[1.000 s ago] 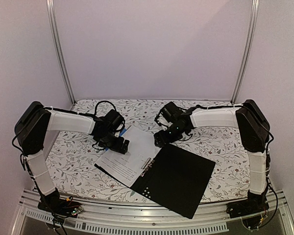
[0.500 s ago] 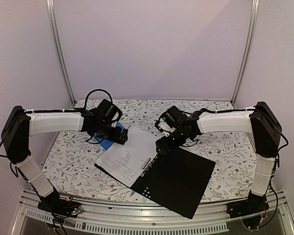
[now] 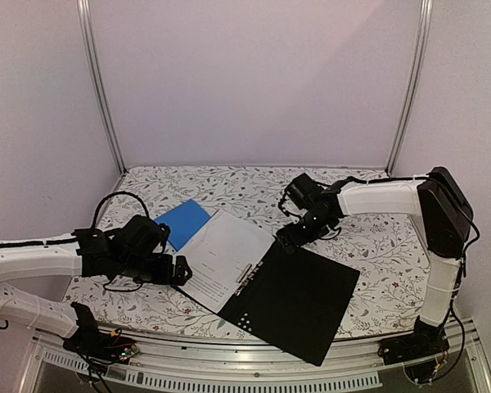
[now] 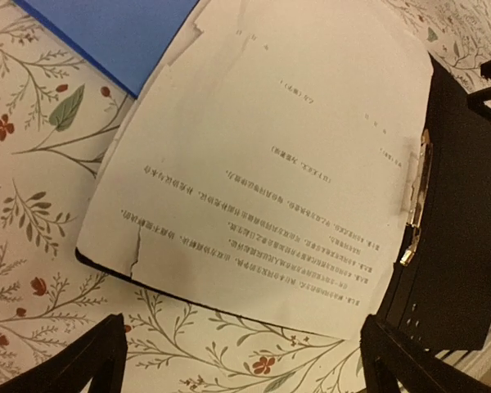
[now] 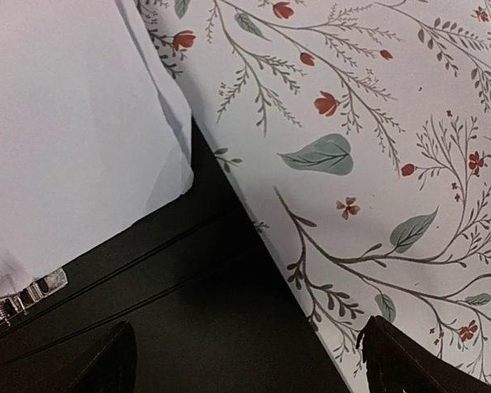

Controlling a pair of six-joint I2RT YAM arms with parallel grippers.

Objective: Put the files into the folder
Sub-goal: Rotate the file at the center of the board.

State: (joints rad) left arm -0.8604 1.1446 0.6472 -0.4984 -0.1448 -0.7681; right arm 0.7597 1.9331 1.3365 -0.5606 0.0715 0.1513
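Files (image 4: pixel 262 164) lie on open folder (image 4: pixel 458 246) just ahead of left end effector (image 4: pixel 241 352), spread wide, empty; right end effector (image 5: pixel 245 360) likewise, above folder corner.

1 open folder (image 3: pixel 299 299), 1 clip (image 4: pixel 415 201), 2 files (image 3: pixel 225 258), 1 blue folder (image 3: pixel 182 223)

R gripper (image 5: pixel 250 364) seen w/ jaws spread wide, nothing held between. Dark fingertips (image 5: pixel 110 364) shown at both bottom corners. Black inside of folder (image 5: pixel 188 311) lies under the gap, its edge running diagonally toward one fingertip. White files (image 5: pixel 65 123) laid ahead of other fingertip, corner overlapping folder. Metal clip (image 5: pixel 20 299) glimpsed just ahead of that fingertip, at sheet edge. Floral cloth (image 5: pixel 376 123) seen ahead, opp. side.
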